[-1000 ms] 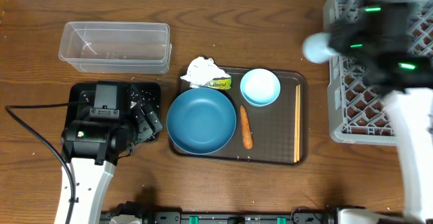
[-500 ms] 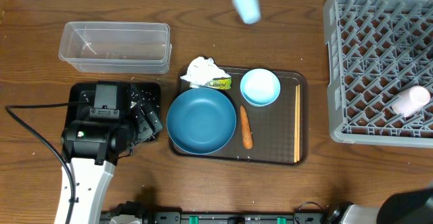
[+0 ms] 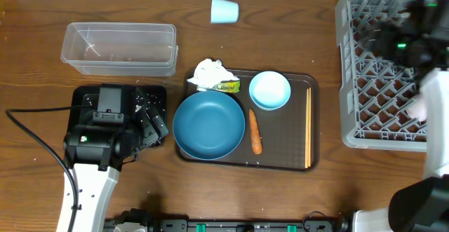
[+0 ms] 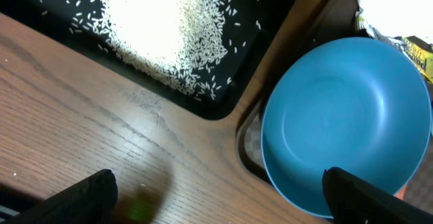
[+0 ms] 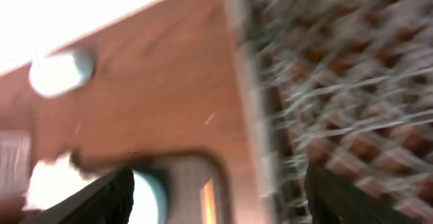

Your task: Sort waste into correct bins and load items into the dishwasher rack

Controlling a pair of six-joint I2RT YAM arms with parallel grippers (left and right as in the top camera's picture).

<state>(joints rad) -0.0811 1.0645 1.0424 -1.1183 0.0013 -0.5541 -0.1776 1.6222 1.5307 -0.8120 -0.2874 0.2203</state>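
Note:
The light-blue cup (image 3: 224,10) lies on its side on the table at the back, away from the grey dishwasher rack (image 3: 382,120); it also shows in the right wrist view (image 5: 61,72). On the brown tray are the dark-blue bowl (image 3: 208,125), small light-blue bowl (image 3: 270,90), carrot (image 3: 255,132), chopsticks (image 3: 307,127), tissue (image 3: 210,72) and wrapper (image 3: 228,85). Rice (image 4: 162,34) lies in the black tray (image 4: 270,21). My left gripper (image 4: 223,204) is open and empty between the black tray and the bowl. My right gripper (image 5: 216,204), blurred, is open and empty over the rack (image 5: 338,82).
The clear tub (image 3: 119,48) stands behind the black tray at the back left. The brown serving tray (image 3: 284,151) sits mid-table. My left arm (image 3: 98,144) covers most of the black tray. The rack fills the right edge.
The cup left the right gripper, flew left across the back of the table and now lies there. The right arm swung out of view and back over the rack. The left arm stayed.

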